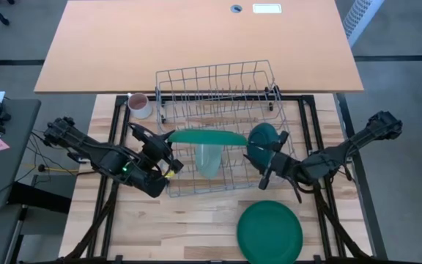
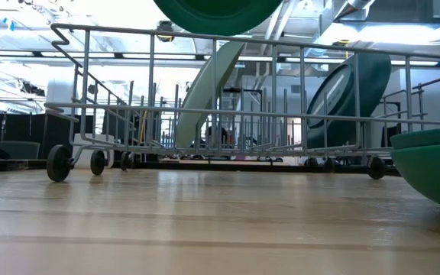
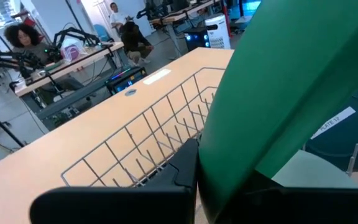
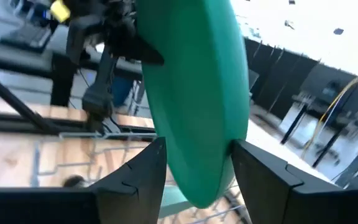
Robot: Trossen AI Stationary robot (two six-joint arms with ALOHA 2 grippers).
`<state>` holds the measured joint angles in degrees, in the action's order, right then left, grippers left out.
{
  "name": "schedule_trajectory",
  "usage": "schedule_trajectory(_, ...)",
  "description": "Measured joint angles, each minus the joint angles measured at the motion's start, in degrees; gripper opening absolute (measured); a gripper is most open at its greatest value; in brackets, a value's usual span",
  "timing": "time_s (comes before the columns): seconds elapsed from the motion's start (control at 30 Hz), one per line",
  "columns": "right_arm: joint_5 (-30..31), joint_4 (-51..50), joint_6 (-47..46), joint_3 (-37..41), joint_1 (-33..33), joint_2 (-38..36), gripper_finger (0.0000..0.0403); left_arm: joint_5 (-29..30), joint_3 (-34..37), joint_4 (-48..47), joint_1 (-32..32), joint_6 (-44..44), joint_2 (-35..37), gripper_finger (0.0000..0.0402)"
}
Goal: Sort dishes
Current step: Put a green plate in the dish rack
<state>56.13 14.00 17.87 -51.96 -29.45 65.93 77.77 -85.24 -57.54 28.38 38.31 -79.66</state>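
Observation:
A large dark green plate [image 1: 207, 137] hangs on edge above the wire rack [image 1: 218, 81], seen at the top of the low view [image 2: 216, 15]. My left gripper [image 1: 165, 141] is shut on its left end and my right gripper [image 1: 258, 156] is part open around its right end. In the rack a pale mint plate [image 1: 209, 163] leans on its rim between the wires. A dark teal plate [image 1: 264, 134] leans the same way at the rack's right end. A second large green plate [image 1: 269, 231] lies flat on the wooden table, near right. My left gripper pinches the plate's rim at its left end [image 3: 213, 155] between its two fingers, coming about level from the table's left. The plate stands on edge, faces toward the near and far sides, lifted clear of the rack. My right gripper has the plate's right-hand rim [image 4: 197, 177] between its two fingers [image 4: 157, 162], one by each face, coming about level from the table's right. The fingers are not yet shut on the plate. The plate reaches well back between them.
A pinkish-white mug [image 1: 139, 105] stands at the rack's far left corner. An orange tabletop [image 1: 196, 37] lies beyond the far edge. Bare wood [image 1: 160, 227] shows at the near left. People sit at desks in the room behind [image 3: 17, 37].

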Motion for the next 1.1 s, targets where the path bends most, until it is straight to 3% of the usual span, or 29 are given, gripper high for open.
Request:
schedule_trajectory(0.33,0.74,0.28,1.48,-0.02,1.67,-0.04,0.0179,0.32,0.10,2.86,-0.07,-2.70,0.01,0.0011)
schedule_trajectory(0.57,2.63,2.07,1.55,-0.02,2.25,0.00,0.0132,-0.72,0.10,3.17,-0.04,0.35,-0.09,0.0011)
schedule_trajectory(0.73,2.08,1.67,1.67,-0.02,2.29,0.20,0.0102,-4.86,0.12,5.88,0.02,-0.53,-0.31,0.0011)
schedule_trajectory(1.1,2.21,1.74,1.57,-0.03,2.87,0.13,0.0096,-5.56,0.11,10.24,-0.25,-4.78,-1.06,0.0011)
